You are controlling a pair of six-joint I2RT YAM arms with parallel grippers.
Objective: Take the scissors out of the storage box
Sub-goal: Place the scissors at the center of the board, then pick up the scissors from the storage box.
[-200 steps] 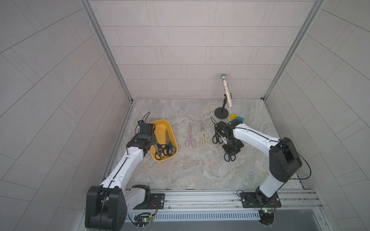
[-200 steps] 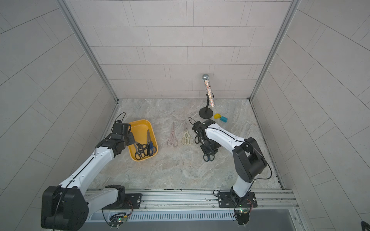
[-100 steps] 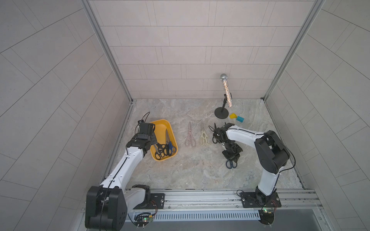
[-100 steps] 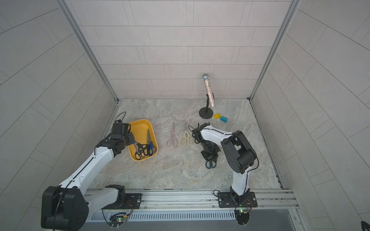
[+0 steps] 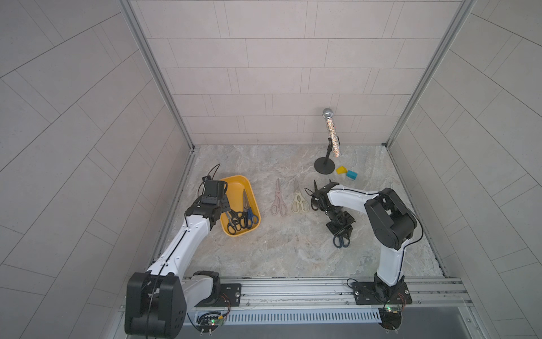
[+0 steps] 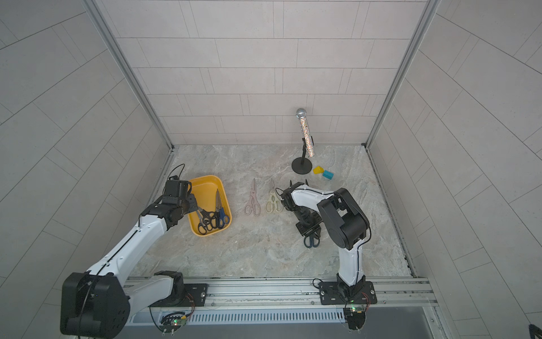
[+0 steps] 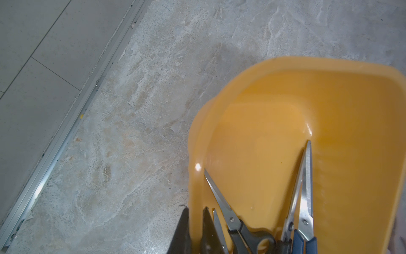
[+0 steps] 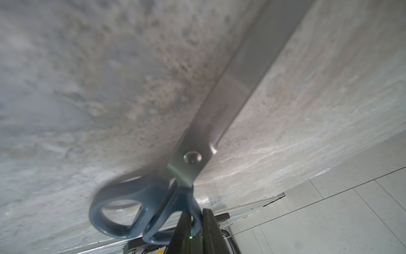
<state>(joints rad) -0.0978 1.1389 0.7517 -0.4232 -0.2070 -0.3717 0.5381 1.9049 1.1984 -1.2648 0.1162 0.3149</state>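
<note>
The yellow storage box (image 5: 234, 187) (image 6: 205, 187) lies at the left of the table and holds several scissors, black-handled (image 5: 234, 218) and blue-handled (image 5: 250, 217). My left gripper (image 7: 195, 209) is shut on the box's near side wall (image 7: 193, 176), one finger outside and one inside. Pink shears (image 5: 278, 199) and cream shears (image 5: 299, 199) lie on the table mid-way. A black-handled pair (image 5: 314, 196) is half hidden behind my right arm. My right gripper (image 5: 341, 233) (image 8: 195, 211) is shut on a handle loop of the blue-handled scissors (image 8: 191, 158) (image 6: 311, 241), low over the table.
A glitter microphone (image 5: 331, 132) on a black stand (image 5: 324, 165) stands at the back right. Beside it lie a small yellow block (image 5: 341, 169) and a blue block (image 5: 351, 175). Tiled walls close three sides; a metal rail (image 5: 293, 289) runs along the front.
My right arm has folded back and carried the blue-handled scissors toward the front, down close to the table. The left arm and the box have not moved.
</note>
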